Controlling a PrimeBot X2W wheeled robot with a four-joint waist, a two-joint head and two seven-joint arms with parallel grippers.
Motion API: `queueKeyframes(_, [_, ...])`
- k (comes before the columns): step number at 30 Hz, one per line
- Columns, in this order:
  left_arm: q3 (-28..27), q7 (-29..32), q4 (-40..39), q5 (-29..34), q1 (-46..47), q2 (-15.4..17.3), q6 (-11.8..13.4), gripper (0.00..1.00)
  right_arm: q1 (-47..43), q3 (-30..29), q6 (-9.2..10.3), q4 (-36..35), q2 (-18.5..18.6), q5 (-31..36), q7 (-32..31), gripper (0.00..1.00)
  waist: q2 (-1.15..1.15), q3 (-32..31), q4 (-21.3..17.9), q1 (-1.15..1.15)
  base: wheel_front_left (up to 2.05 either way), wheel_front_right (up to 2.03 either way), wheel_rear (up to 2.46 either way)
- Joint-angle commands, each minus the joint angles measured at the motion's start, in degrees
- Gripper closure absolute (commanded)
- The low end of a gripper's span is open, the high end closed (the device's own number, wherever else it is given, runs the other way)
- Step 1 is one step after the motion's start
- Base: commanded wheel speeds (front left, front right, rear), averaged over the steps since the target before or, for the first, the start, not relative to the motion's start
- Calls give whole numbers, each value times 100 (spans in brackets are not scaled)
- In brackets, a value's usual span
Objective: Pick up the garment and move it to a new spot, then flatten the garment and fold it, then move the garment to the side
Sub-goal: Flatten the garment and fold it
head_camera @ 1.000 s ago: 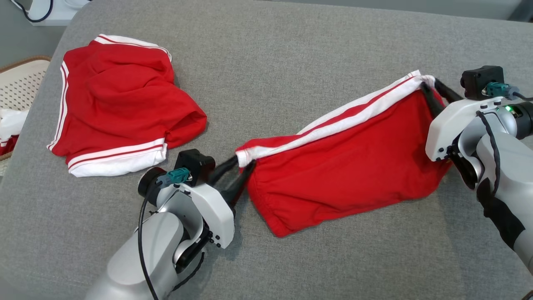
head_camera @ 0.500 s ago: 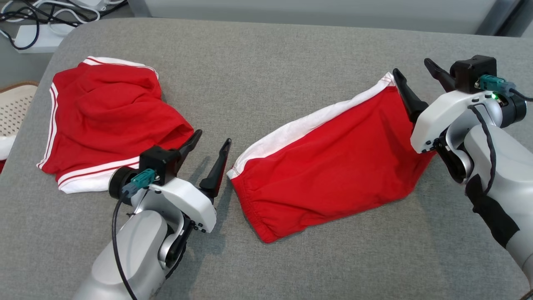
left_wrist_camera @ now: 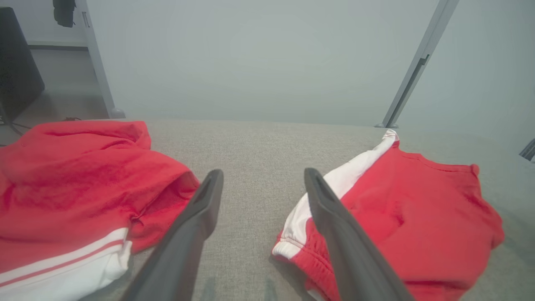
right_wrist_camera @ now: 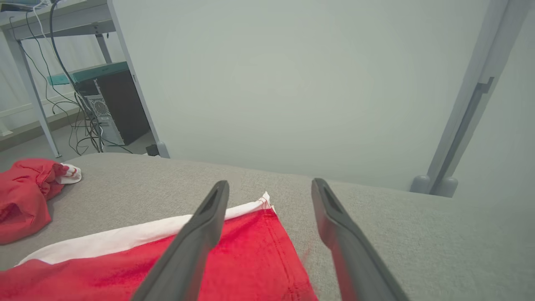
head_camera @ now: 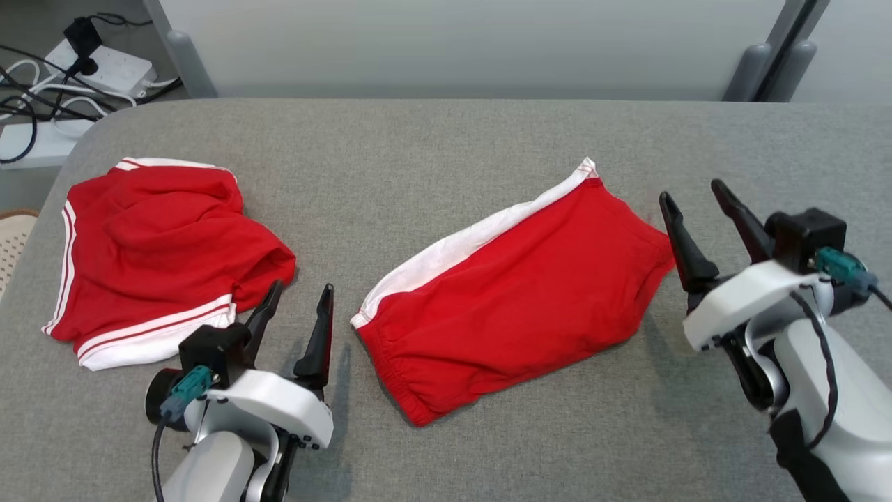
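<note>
The garment [head_camera: 509, 286], red shorts with a white band along the far edge, lies folded and flat on the grey padded table [head_camera: 432, 153], slanting from near left to far right. My left gripper [head_camera: 301, 289] stands open just left of its near-left corner, apart from the cloth. The right gripper [head_camera: 691, 192] is open beside the garment's right end, holding nothing. In the left wrist view the garment [left_wrist_camera: 418, 217] lies right of my open left gripper [left_wrist_camera: 263, 173]. In the right wrist view its white-banded corner [right_wrist_camera: 234, 259] shows between the open right gripper's fingers, out ahead of them.
A second red garment with white stripes [head_camera: 160, 258] lies rumpled at the table's left, close to my left gripper. A woven basket [head_camera: 10, 237] pokes in at the left edge. A power strip and cables [head_camera: 104, 66] lie on the floor beyond. A grey partition [head_camera: 460, 42] stands behind.
Both grippers have opened and let go of the garment's white-banded edge, then drawn back toward me. The garment now lies flat. The head camera has tilted up.
</note>
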State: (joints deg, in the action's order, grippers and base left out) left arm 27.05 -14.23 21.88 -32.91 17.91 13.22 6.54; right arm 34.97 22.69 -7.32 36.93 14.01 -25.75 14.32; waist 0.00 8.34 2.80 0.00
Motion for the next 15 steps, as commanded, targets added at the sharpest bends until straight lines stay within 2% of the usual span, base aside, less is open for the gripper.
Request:
queueKeyframes(1, [-276,-73,-237,5,-12,96,77,0,-281,-69,-17,-264,-58,112,67,0,0,-117,-87,0,0,0,0])
queueKeyframes(6, [-505,-75,-666,184,-468,67,205,0,-988,-515,-17,-657,-207,305,67,0,0,-264,-183,0,0,0,0])
queueKeyframes(10, [-646,-75,-992,312,-766,28,226,0,-1277,-714,-17,-672,-294,142,67,0,0,-302,-214,0,0,0,0])
queueKeyframes(13, [-693,-76,-1143,396,-920,6,220,0,-1301,-750,-17,-514,-375,-333,67,0,0,-287,-195,0,0,0,0])
queueKeyframes(15, [-673,-76,-1235,483,-967,-34,196,0,-1129,-734,-17,-182,-396,-1094,67,0,0,-225,-101,0,0,0,0])
